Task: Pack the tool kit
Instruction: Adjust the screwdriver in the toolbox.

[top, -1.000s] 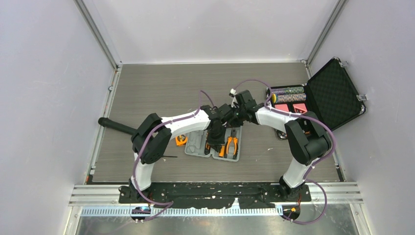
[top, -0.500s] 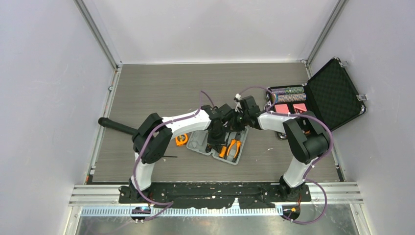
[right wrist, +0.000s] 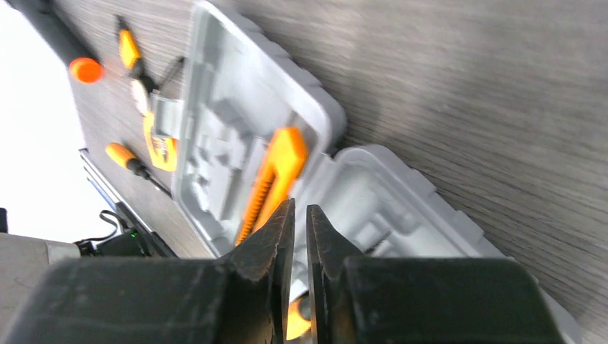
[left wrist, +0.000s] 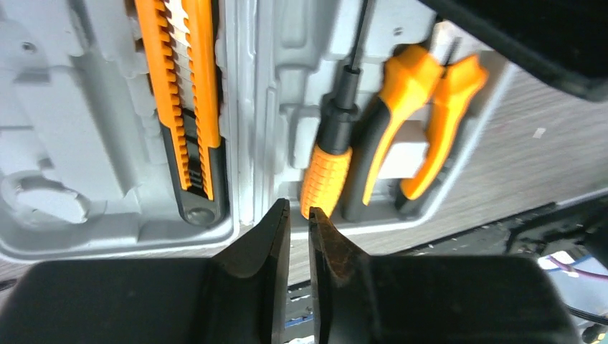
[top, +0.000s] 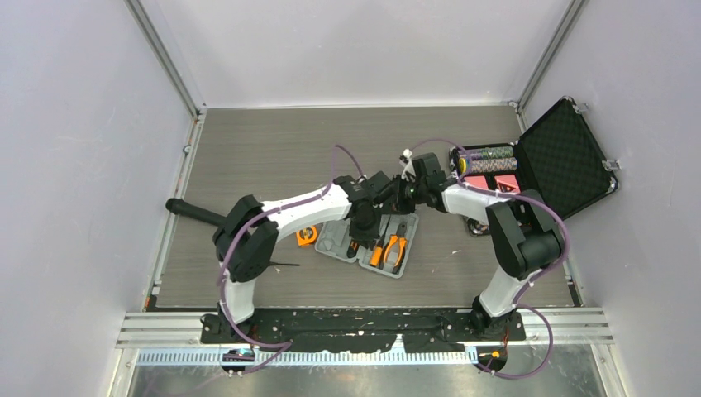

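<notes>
Top external: tool kit [top: 335, 246] on grey wood-grain table [top: 248, 157]; pale walls [top: 83, 165] around.

From overhead I get soft, even light on the grey worktop [top: 248, 149], with only faint shadows under the arms, and the picture is sharp throughout. On the left wrist feed the tool kit case [left wrist: 64, 143] is brightly lit with a slight sheen, while the left end effector [left wrist: 297, 215] at 6 o'clock is a dark, soft-edged mass. The right wrist feed is smeared and blown out to white at 9 o'clock, and the right end effector [right wrist: 300, 211] is out of focus.
</notes>
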Available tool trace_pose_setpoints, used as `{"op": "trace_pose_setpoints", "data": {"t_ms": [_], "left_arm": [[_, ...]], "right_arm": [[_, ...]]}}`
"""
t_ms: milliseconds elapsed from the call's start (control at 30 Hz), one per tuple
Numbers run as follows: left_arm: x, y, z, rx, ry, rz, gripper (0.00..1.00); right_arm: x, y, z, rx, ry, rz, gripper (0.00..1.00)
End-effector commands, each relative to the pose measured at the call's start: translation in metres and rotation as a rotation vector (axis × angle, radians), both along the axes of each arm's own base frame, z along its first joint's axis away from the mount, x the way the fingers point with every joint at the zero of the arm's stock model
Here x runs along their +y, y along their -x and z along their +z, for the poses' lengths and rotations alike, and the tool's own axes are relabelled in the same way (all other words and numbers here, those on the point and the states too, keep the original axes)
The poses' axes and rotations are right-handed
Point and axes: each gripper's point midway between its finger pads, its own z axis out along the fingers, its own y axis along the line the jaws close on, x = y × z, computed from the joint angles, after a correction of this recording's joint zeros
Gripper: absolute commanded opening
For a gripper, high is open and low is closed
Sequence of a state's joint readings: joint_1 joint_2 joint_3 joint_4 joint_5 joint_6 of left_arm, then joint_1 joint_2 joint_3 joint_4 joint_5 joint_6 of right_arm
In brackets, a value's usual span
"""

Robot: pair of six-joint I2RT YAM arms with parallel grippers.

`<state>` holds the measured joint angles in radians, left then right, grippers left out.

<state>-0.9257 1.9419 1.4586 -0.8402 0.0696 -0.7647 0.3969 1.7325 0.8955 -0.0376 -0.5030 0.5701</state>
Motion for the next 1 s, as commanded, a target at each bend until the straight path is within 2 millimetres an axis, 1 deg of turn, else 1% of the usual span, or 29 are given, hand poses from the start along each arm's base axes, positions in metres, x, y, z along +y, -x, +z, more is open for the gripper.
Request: {"op": "trace_pose_setpoints", "data": {"t_ms": [0, 100, 233, 333, 433, 567, 700, 967], "left_arm": [[-0.017, -0.017, 0.054, -0.148, 0.139, 0.020, 0.18], [-0.025, -0.010, 0.053, -0.121, 0.169, 0.004, 0.20], [-0.030, -0.001, 0.039, -0.052, 0.161, -0.004, 0.22], [-0.031, 0.004, 0.026, -0.004, 0.144, -0.002, 0.23], [-0.032, 0.008, 0.017, 0.034, 0.125, -0.002, 0.24], [-0.032, 0.008, 0.008, 0.052, 0.105, -0.001, 0.24], [-0.028, 0.008, 0.000, 0.064, 0.069, 0.006, 0.24], [-0.022, 0.011, -0.009, 0.099, 0.011, 0.008, 0.22]], "right_arm": [[0.004, -0.025, 0.073, -0.186, -0.043, -0.007, 0.19], [-0.007, -0.023, 0.075, -0.196, 0.004, -0.039, 0.22], [-0.025, -0.013, 0.054, -0.135, 0.097, -0.085, 0.23], [-0.030, -0.004, 0.038, -0.082, 0.116, -0.106, 0.23], [-0.030, 0.000, 0.028, -0.049, 0.117, -0.113, 0.23], [-0.030, 0.001, 0.018, -0.024, 0.118, -0.108, 0.25], [-0.028, 0.003, 0.011, -0.005, 0.114, -0.107, 0.25], [-0.030, 0.008, -0.004, 0.033, 0.131, -0.107, 0.25]]}}
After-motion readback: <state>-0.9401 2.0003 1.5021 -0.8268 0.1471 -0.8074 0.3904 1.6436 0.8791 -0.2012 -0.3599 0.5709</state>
